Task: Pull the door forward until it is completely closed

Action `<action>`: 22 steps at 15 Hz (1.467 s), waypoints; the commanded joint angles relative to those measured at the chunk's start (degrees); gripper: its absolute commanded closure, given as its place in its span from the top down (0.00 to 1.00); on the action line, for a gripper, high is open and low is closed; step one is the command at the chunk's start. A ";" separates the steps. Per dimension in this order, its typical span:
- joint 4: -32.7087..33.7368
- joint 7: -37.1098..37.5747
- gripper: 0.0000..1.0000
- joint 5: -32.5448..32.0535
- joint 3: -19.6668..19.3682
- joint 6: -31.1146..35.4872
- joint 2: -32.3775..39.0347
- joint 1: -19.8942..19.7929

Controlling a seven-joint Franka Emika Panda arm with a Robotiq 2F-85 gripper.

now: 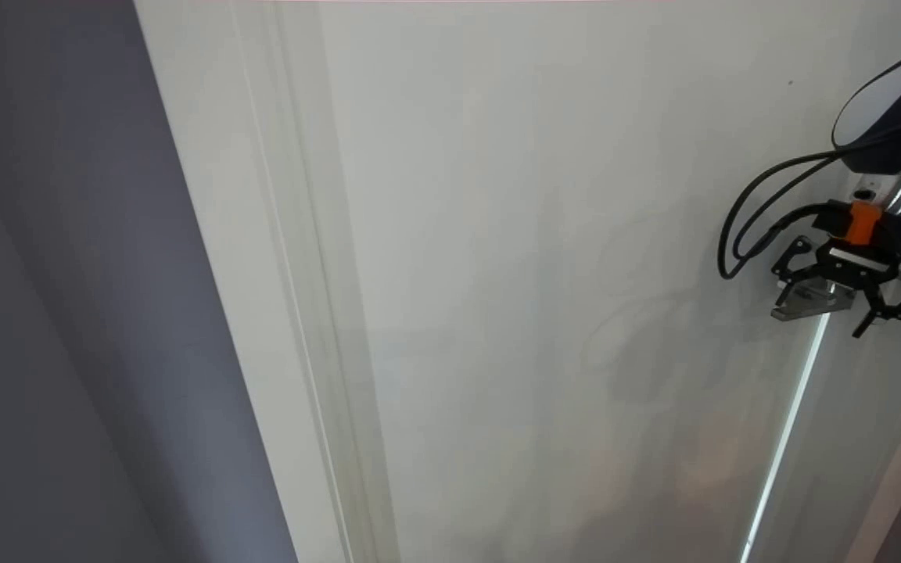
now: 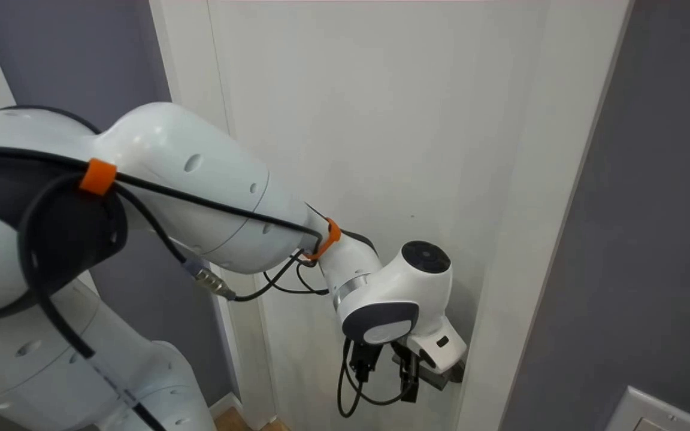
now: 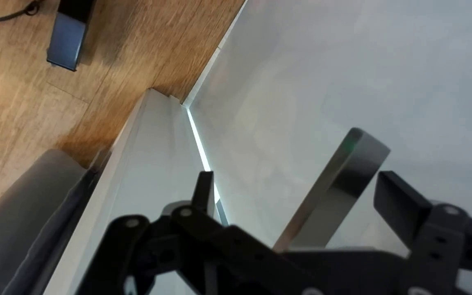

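Note:
The door [image 1: 497,234] is a large white panel, also seen in an exterior view [image 2: 393,137] and the wrist view [image 3: 301,82]. A bright thin line of light runs along its handle-side edge, beside the frame. The silver lever handle [image 3: 338,184] stands out from the door and runs diagonally between my fingers in the wrist view. It also shows in both exterior views [image 1: 798,309] [image 2: 435,378], partly covered by the gripper and wrist. My gripper [image 3: 297,186] is open, fingers spread wide around the handle, not closed on it. It shows in both exterior views [image 1: 822,313] [image 2: 384,377].
White frame strips [image 1: 263,274] [image 2: 545,215] border the door, with grey walls [image 2: 638,197] beyond. A wood floor [image 3: 109,69] lies below, with a dark metal leg [image 3: 68,39] on it. A grey rounded object [image 3: 19,213] is beside the frame. Cables [image 1: 763,203] loop off the arm.

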 commanded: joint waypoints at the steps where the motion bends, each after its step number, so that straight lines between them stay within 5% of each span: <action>1: -2.43 -6.46 1.00 2.71 -0.34 -1.06 -4.88 0.99; 9: -0.90 -17.56 1.00 1.13 -2.07 -3.59 -12.40 0.49; 22: -0.86 -38.05 1.00 -4.45 -7.12 -22.24 -28.23 -1.58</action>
